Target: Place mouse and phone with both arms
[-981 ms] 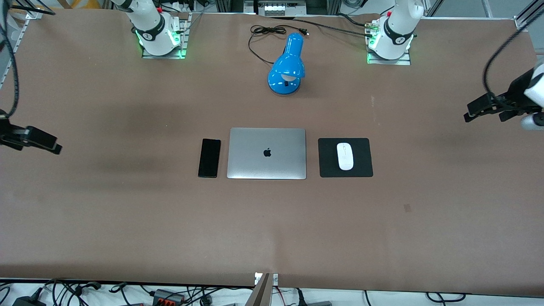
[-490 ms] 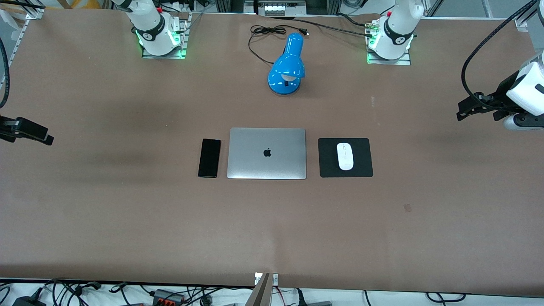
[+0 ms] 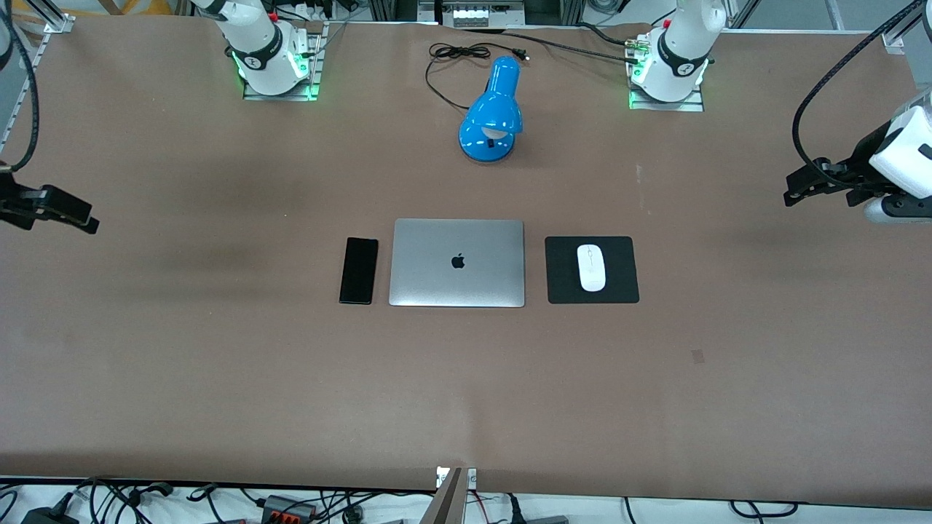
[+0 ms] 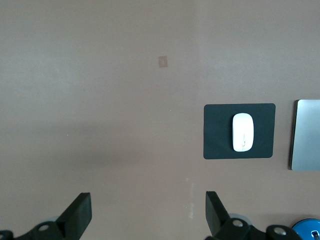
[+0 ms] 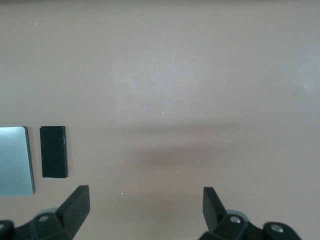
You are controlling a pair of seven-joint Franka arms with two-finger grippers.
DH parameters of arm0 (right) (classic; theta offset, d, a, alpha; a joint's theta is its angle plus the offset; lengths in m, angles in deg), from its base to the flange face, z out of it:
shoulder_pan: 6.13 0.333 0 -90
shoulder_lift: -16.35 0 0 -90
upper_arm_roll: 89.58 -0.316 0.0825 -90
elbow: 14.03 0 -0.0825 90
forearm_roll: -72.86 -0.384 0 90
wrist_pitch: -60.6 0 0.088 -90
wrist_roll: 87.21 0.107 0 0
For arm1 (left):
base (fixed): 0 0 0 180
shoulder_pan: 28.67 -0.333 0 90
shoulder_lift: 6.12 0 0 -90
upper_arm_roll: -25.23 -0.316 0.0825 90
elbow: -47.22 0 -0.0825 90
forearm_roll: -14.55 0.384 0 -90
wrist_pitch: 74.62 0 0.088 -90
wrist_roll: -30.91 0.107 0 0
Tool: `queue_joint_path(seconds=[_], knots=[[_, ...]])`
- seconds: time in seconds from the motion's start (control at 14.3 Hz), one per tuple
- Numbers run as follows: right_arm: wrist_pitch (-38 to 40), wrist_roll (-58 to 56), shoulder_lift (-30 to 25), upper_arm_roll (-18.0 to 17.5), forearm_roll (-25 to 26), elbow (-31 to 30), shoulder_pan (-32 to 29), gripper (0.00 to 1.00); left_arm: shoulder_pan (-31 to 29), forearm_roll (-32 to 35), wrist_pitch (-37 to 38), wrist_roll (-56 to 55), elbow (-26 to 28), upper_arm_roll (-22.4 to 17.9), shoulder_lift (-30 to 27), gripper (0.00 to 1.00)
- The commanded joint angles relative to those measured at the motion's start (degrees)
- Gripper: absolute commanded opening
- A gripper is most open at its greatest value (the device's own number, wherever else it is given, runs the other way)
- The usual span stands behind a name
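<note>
Both grippers, left (image 3: 803, 191) and right (image 3: 80, 220), hang wide-fingered over bare table ends; mouse (image 3: 591, 267) and phone (image 3: 359, 270) flank the Apple-logo laptop (image 3: 457, 263).

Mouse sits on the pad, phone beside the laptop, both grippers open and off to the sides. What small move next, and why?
Probably none beyond parking: the mouse lies on the black pad, the phone beside the laptop, and left gripper and right gripper hang open, holding nothing.

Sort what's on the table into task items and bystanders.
Task items: mouse on the black pad; phone beside the laptop; left gripper and right gripper, both open over bare table.

Bystanders: laptop, black pad, blue lamp.
</note>
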Motion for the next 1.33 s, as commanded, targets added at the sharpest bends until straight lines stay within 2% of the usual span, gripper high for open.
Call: queue_joint_path(seconds=[0.0,0.21,1.26], knots=[[-4.2,-0.8,-7.2,-0.7,0.7,-10.7,-0.2,1.00,-0.8,1.1,1.0,0.9,-1.1,0.9,0.3,1.00],[-3.8,-4.2,-7.4,-0.6,0.6,-11.0,-0.3,1.00,-0.8,1.1,1.0,0.9,-1.1,0.9,0.3,1.00],[-3.6,-3.0,-8.2,-0.5,0.4,-9.9,-1.3,1.00,-0.7,1.1,1.0,0.9,-1.1,0.9,0.3,1.00]])
